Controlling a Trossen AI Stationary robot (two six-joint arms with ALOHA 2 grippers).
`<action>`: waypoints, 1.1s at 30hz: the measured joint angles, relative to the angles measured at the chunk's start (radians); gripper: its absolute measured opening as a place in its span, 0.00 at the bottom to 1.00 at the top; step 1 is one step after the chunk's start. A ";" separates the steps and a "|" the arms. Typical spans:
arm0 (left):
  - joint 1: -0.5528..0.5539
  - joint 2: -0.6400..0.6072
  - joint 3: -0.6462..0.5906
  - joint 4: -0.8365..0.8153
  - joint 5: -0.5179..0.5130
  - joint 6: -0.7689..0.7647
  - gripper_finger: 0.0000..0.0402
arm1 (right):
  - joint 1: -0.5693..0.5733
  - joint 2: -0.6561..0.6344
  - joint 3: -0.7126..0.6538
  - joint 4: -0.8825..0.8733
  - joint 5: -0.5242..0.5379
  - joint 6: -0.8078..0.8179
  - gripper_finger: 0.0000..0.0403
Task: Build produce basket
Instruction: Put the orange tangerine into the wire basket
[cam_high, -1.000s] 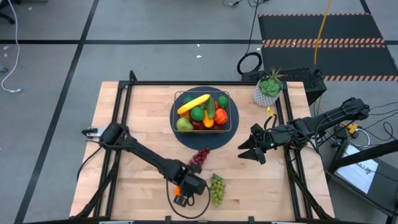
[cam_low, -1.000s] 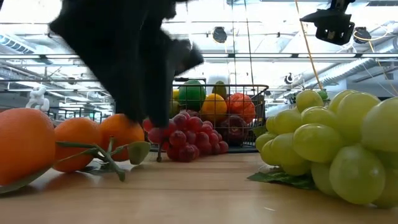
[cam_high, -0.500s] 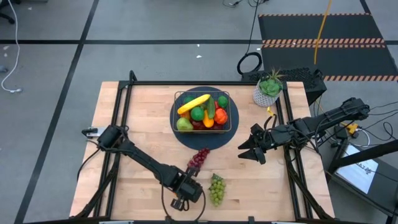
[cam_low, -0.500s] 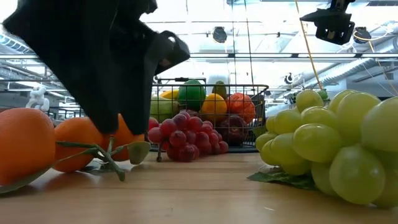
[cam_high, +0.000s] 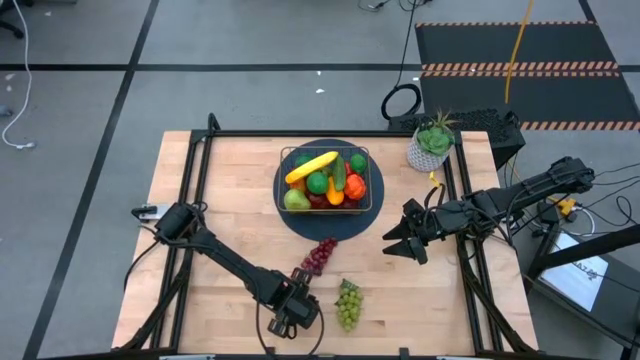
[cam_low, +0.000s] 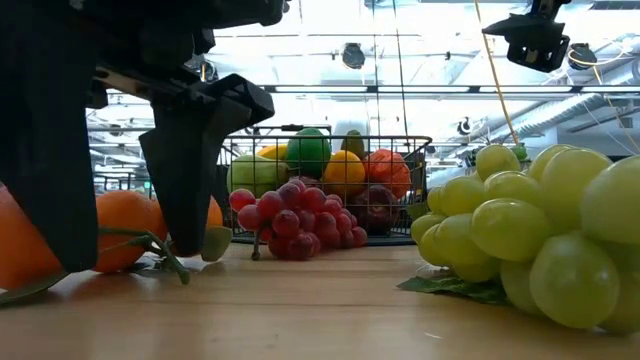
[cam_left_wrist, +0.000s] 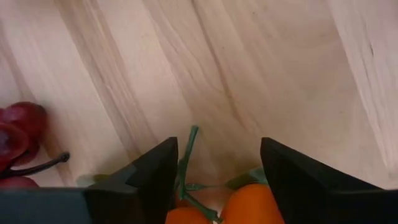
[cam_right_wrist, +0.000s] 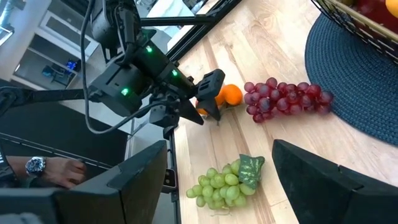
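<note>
The pale wooden counter carries a round dark mat near its far middle, a potted plant at the far right corner, purple grapes just off the mat, green grapes nearer the front, and oranges beside them

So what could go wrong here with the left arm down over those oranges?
The left gripper straddles the oranges with open fingers; closing on round fruit could squirt one loose, or pinch only the green stem. The purple grapes lie close by on the table and could get nudged. The basket already looks heaped, so more fruit may roll out.
</note>
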 joint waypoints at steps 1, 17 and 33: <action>0.000 0.000 0.000 0.000 0.000 0.000 0.56 | 0.000 0.000 0.000 0.000 0.000 -0.002 0.70; -0.005 0.000 0.000 -0.035 0.016 -0.033 0.55 | 0.000 0.000 0.000 -0.007 0.004 -0.007 0.70; -0.005 0.000 0.000 -0.074 0.070 -0.058 0.57 | 0.000 0.000 0.000 -0.010 0.002 -0.030 0.70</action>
